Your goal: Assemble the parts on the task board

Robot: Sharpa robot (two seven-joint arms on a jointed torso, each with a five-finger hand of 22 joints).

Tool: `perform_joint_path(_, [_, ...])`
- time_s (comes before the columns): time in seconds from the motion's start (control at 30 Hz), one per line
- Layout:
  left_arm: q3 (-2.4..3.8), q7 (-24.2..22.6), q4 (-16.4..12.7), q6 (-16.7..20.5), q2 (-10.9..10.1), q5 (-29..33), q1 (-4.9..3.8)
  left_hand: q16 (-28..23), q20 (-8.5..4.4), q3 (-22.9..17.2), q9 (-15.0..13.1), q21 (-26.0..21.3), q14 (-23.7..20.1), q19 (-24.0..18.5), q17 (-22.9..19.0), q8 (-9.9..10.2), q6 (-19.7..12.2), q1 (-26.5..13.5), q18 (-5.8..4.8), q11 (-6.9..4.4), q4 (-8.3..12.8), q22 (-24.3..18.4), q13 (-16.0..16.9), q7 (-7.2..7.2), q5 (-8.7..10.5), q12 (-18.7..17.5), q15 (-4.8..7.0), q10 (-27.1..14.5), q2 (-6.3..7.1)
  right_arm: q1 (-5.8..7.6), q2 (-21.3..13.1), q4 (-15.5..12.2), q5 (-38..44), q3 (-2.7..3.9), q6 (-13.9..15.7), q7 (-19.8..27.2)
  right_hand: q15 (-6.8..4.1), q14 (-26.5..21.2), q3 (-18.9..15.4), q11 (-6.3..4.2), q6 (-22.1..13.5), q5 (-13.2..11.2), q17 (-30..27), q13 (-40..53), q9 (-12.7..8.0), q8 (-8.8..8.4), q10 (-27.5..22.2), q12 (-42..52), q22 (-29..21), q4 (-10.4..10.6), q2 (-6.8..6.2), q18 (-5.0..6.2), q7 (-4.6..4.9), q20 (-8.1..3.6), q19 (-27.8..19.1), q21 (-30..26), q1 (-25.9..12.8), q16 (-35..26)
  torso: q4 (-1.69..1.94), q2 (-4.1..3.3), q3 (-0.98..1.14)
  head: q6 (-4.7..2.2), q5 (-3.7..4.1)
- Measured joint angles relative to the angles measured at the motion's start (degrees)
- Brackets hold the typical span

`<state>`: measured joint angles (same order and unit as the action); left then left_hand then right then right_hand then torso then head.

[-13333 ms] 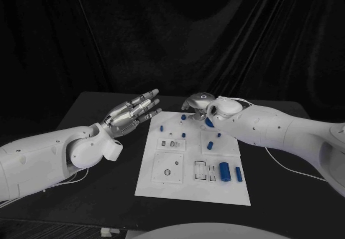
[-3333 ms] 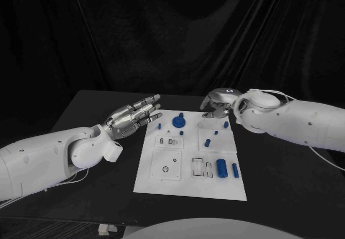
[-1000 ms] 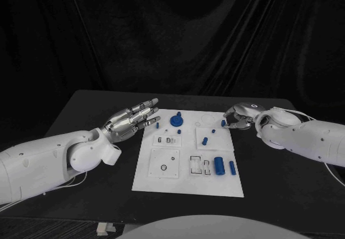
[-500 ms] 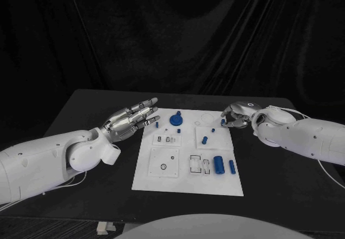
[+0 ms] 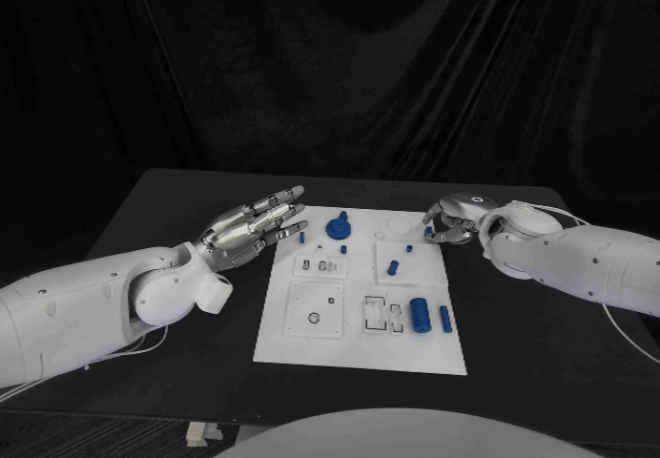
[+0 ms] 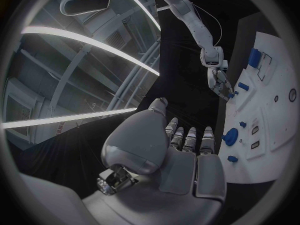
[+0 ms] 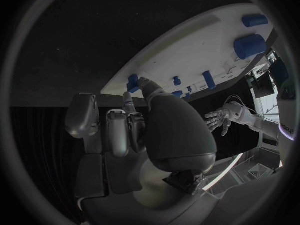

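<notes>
The white task board [image 5: 360, 329] lies in the middle of the table, with a blue round knob [image 5: 337, 229], several small blue pegs and a thick blue cylinder [image 5: 420, 314] on it. My left hand [image 5: 255, 227] hovers flat by the board's far left corner, fingers spread and holding nothing. At the far right corner my right hand [image 5: 455, 219] has its fingers curled down. In the right wrist view its fingertips [image 7: 142, 83] touch a small blue peg [image 7: 133, 81] at the board's edge [image 7: 187, 50]. Whether they grip it I cannot tell.
The black table [image 5: 165, 205] reaches past the board on every side. A slim blue pin [image 5: 445, 319] lies beside the thick cylinder near the board's right edge. Recessed slots [image 5: 314, 321] sit in the board's near left part.
My right hand has moved right, from over the board's far middle to the small blue peg at the far right corner. The left hand has stayed where it was.
</notes>
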<state>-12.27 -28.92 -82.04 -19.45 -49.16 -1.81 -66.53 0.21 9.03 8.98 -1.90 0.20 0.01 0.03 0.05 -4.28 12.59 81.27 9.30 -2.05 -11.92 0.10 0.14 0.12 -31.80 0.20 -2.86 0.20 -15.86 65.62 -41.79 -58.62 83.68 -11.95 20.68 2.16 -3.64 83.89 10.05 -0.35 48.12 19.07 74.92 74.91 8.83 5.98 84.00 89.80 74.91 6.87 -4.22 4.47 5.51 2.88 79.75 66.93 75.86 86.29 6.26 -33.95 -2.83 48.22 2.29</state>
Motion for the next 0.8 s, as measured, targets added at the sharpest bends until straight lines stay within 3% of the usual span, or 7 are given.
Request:
perform_joint_path(0.2, [0.00,0.02,0.00,-0.10,0.02,0.00,0.01,0.00,0.00,0.00,0.00,0.00,0.00,0.00,0.00,0.00,0.00,0.00,0.00,0.00,0.00,0.00,0.00,0.00,0.00,0.00,0.00,0.00,0.00,-0.06,0.12,0.27,-0.01,0.00,-0.68,-0.08,0.00,0.00,0.00,0.00,0.00,-0.24,0.00,0.00,0.35,0.00,0.00,0.00,0.00,0.00,0.00,0.00,0.00,0.00,0.00,-0.23,0.00,-0.04,0.05,0.00,0.02,0.10,0.13])
perform_joint_path(0.5, [0.00,0.04,-0.02,-0.20,0.02,0.00,0.03,0.00,0.00,0.00,0.00,0.00,0.00,0.00,0.01,0.00,0.00,0.00,0.00,0.00,0.00,0.00,0.00,0.00,0.00,0.00,0.00,0.00,0.00,-0.15,0.12,0.32,-0.02,0.01,-1.37,-0.19,0.00,0.00,-0.10,0.00,0.00,-4.31,0.00,0.00,1.89,0.00,0.00,0.00,-0.01,-0.10,0.00,0.00,0.00,0.00,-0.42,-1.37,0.00,-0.72,0.05,0.01,0.02,0.15,0.15])
perform_joint_path(0.8, [0.00,0.10,-0.09,-0.29,-0.04,0.00,0.06,0.00,0.00,-0.16,0.00,0.00,0.00,0.00,0.03,0.00,0.00,0.00,0.00,0.00,0.16,0.00,0.00,0.00,0.00,0.00,0.00,0.00,0.00,-0.17,0.28,0.36,-0.04,0.01,-1.59,-0.34,0.00,0.00,-0.16,0.00,0.21,-4.92,-0.01,0.00,2.86,0.62,0.00,0.00,-0.01,-0.16,0.00,0.00,-0.21,0.19,-0.64,-2.07,0.00,-1.32,-0.05,0.02,0.01,0.34,0.00])
